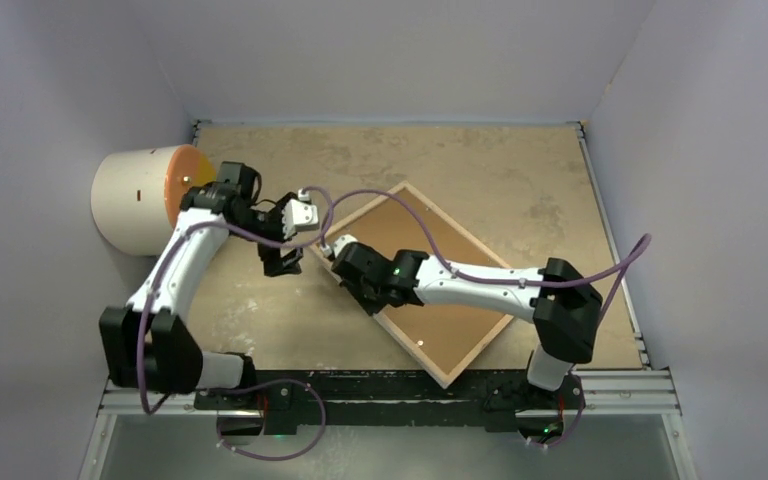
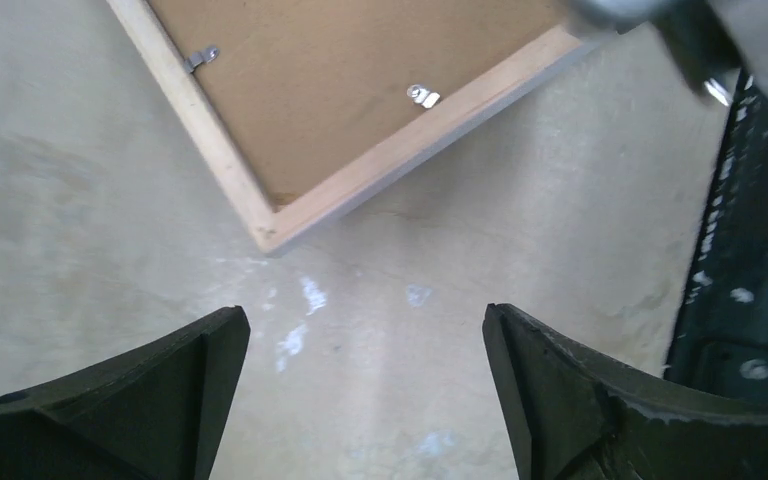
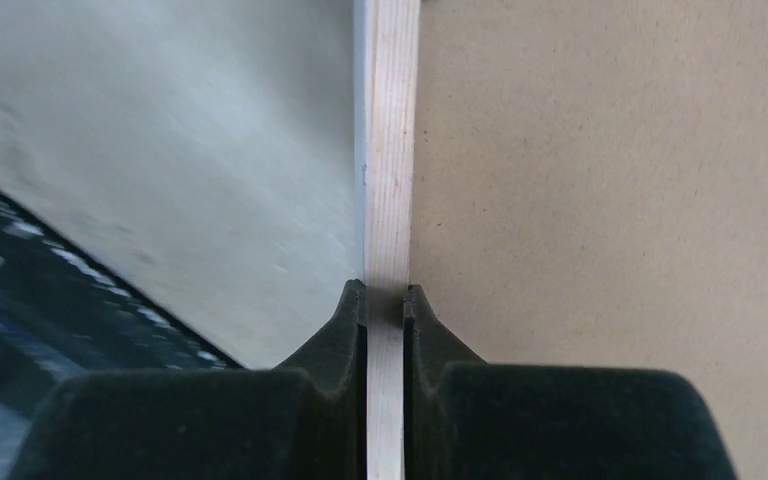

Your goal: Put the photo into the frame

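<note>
The frame [image 1: 460,228] lies back-up and turned like a diamond on the table, with a plain brown backing board [image 1: 450,330] inside its light wood rail. My right gripper [image 1: 343,258] is shut on the frame's left rail [image 3: 388,150], one finger on each side, as the right wrist view [image 3: 385,300] shows. My left gripper [image 1: 280,262] is open and empty over bare table, just left of the frame's corner [image 2: 270,235]; the left wrist view [image 2: 365,330] shows its jaws wide apart. The photo is not in view.
A cream cylinder with an orange end [image 1: 145,198] lies at the far left against the wall. Metal clips [image 2: 422,95] sit on the frame's back. A black rail [image 1: 390,390] runs along the near edge. Walls close in the table on three sides.
</note>
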You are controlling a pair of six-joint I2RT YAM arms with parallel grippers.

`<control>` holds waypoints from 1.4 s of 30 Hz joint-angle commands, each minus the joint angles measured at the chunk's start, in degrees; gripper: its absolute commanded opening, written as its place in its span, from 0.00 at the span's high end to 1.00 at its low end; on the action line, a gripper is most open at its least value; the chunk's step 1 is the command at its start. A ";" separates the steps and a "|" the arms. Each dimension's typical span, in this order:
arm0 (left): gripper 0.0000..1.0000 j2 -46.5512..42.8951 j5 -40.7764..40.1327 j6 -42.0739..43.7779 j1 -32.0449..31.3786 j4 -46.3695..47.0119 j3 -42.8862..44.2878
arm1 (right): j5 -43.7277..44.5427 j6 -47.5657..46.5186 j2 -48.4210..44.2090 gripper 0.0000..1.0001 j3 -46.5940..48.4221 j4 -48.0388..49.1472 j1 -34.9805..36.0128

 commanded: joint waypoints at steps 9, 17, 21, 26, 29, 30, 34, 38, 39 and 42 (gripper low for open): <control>0.02 -29.08 4.28 30.59 -0.54 25.19 -16.38 | -19.65 3.08 -7.65 1.00 16.17 -2.98 -9.79; 0.24 -25.78 -2.08 40.11 -8.76 26.17 -14.45 | -27.41 2.78 -7.47 1.00 21.03 -5.58 -11.33; 0.28 -21.90 -6.11 44.88 -11.52 22.10 -11.56 | -28.95 2.94 -7.56 1.00 22.55 -6.74 -12.09; 0.28 -19.64 -8.68 48.33 -12.14 18.57 -9.30 | -29.69 2.59 -7.71 1.00 23.74 -8.19 -12.73; 0.33 -20.37 -8.34 47.63 -12.34 23.09 -10.98 | -30.77 2.61 -7.84 1.00 23.71 -8.06 -13.04; 0.39 -20.44 -8.29 47.52 -12.51 24.71 -11.42 | -30.99 2.67 -7.84 1.00 23.78 -8.14 -13.12; 0.75 -20.39 -9.05 45.99 -14.06 28.49 -11.45 | -29.43 2.32 -7.73 0.99 24.97 -9.78 -13.61; 0.98 -18.16 -9.55 43.47 -14.95 23.07 -6.45 | -23.59 0.12 -8.54 0.53 27.21 -12.93 -14.27; 1.00 -17.40 -9.39 42.33 -15.04 21.67 -4.89 | -22.39 -0.99 -8.96 0.45 27.93 -13.86 -14.22; 1.00 -15.52 -9.03 38.53 -15.05 18.12 -0.97 | -17.65 -5.17 -10.91 0.26 28.11 -15.41 -13.74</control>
